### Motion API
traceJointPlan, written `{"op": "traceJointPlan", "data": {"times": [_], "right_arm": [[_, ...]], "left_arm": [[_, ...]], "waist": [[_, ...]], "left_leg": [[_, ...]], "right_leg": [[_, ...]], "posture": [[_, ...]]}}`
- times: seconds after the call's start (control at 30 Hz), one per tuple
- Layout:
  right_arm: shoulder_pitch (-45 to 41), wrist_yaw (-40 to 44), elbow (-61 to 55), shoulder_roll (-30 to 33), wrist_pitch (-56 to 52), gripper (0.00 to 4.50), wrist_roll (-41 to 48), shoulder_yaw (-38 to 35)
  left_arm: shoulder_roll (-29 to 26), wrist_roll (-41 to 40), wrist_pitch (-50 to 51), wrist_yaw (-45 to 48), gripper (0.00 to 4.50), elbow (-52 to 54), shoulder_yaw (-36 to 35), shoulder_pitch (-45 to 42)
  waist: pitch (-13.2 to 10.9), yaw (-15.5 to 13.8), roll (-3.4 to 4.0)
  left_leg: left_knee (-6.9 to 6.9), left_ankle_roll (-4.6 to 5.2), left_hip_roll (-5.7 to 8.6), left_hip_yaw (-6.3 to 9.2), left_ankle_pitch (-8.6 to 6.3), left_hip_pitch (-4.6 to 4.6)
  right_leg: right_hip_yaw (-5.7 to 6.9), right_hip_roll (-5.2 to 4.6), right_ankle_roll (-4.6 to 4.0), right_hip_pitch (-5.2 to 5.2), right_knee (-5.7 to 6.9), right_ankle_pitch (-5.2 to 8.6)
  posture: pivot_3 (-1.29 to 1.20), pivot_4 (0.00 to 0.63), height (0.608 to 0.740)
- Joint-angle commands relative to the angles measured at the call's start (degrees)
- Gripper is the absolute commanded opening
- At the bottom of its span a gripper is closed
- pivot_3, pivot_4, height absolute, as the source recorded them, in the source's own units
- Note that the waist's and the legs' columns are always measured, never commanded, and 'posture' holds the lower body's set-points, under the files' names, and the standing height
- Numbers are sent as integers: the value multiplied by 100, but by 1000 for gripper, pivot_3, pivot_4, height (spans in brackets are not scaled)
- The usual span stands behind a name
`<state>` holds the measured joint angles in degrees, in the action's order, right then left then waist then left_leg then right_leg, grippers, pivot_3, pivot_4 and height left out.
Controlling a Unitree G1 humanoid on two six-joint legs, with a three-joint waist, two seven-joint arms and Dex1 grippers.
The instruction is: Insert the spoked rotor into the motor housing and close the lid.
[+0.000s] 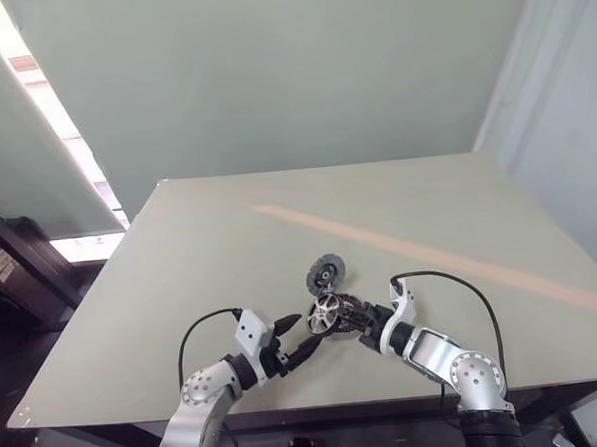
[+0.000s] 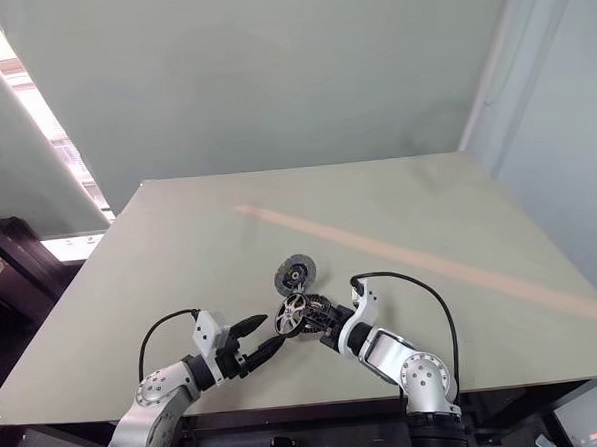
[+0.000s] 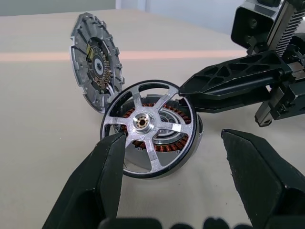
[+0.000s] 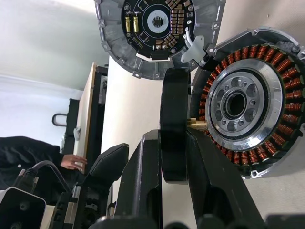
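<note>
right fingers (image 4: 174,157) astride spoked rotor (image 4: 174,124)

silvery spoked rotor (image 3: 151,128), copper-brown motor housing (image 4: 248,102) windings, grey lid (image 3: 95,59)

1. One spoked rotor (image 3: 150,128), held between my right fingers beside the motor housing.
2. One motor housing (image 4: 248,102), with one copper ring of windings.
3. One lid (image 3: 96,59), open and joined at the motor housing's edge.
4. Two end effectors of mine: my left end effector (image 1: 300,337) and my right end effector (image 1: 352,321), either side of the motor housing.
5. One table (image 1: 200,259) beneath the motor housing.
6. One person's hand (image 4: 74,162), well beyond the motor housing.
</note>
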<state>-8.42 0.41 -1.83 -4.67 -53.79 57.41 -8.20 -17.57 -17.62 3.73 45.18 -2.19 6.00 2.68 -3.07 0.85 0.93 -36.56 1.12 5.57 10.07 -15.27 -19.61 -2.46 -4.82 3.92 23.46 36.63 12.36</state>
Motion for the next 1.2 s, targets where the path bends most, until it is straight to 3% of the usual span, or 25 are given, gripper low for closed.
{"op": "traceJointPlan", "data": {"times": [0.03, 0.3, 1.2], "right_arm": [[-60, -83, -143, -249, -34, 364, 521, -355], [-185, -275, -5, -260, 28, 364, 1325, -843], [-176, -468, 338, -303, 238, 364, 972, -476]], "left_arm": [[-1, 17, -110, 29, 3425, 124, 0, -58], [-9, 22, -103, 24, 3425, 132, -1, -51], [7, 29, -155, 26, 3425, 48, -10, -138]], "waist": [[0, -1, 0], [0, 8, 0], [0, 18, 0]], "left_leg": [[0, 0, 0, 0, 0, 0], [1, 0, 0, 0, 0, 0], [0, 0, -1, -2, 0, 0]], "right_leg": [[0, 0, 0, 0, 0, 0], [0, 0, 0, 1, 1, 0], [-2, 0, 0, 1, 1, 0]], "posture": [[0, 0, 740], [0, 0, 740], [0, 0, 740]]}}
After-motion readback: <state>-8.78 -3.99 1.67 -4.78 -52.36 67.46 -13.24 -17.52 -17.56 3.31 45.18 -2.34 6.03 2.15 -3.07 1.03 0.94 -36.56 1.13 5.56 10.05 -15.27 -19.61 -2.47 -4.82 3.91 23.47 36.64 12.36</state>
